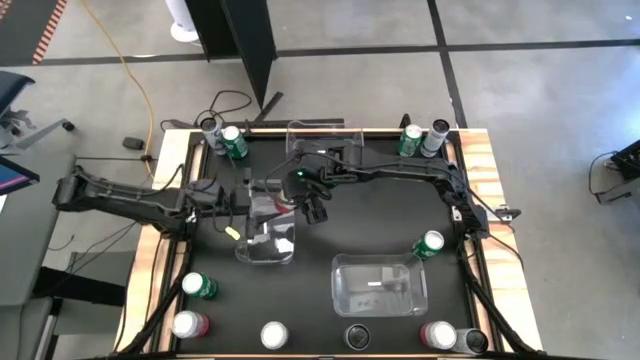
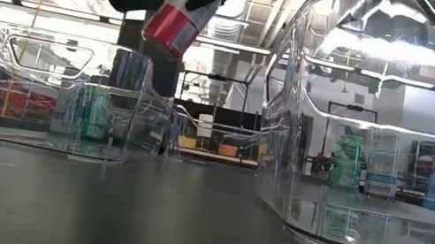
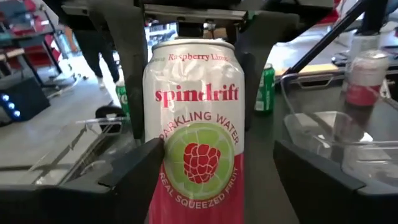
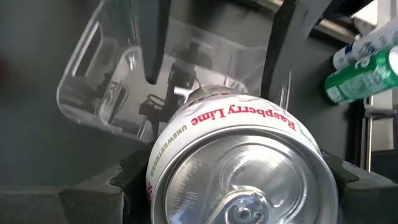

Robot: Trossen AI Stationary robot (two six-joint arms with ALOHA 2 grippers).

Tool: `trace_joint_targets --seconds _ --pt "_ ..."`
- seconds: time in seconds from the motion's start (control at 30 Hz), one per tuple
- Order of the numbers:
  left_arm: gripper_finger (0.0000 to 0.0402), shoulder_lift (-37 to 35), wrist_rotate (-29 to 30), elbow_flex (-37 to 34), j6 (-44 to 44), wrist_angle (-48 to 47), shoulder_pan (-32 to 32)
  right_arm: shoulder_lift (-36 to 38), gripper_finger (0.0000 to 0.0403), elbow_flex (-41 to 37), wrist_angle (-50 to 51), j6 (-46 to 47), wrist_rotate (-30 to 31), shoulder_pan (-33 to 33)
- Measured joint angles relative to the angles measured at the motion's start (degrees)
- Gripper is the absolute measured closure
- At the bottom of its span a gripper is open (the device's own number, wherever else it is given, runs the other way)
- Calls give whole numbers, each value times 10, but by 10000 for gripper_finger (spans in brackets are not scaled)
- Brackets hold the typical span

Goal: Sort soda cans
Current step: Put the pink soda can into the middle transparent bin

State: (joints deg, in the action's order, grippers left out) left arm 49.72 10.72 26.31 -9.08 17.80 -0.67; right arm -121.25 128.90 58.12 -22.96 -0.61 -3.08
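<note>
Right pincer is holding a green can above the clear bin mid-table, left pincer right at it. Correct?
Not green: the can is white and red-pink, labelled Raspberry Lime, as the left wrist view shows. The rest holds: the right pincer holds it above the clear bin mid-table, with the left pincer right at it.

Overhead looks straight down; low looks level; both wrist views closely share the raspberry can (image 3: 196,130).
</note>
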Motion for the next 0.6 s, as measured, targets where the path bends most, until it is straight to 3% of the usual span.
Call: trace_joint_targets --seconds 0.23,0.6 --pt "53 71 44 65 5 -70 0 0 104 -1 13 -1 7 -1" --pt "46 136 112 109 17 -127 5 0 105 2 -22 -6 0 2"
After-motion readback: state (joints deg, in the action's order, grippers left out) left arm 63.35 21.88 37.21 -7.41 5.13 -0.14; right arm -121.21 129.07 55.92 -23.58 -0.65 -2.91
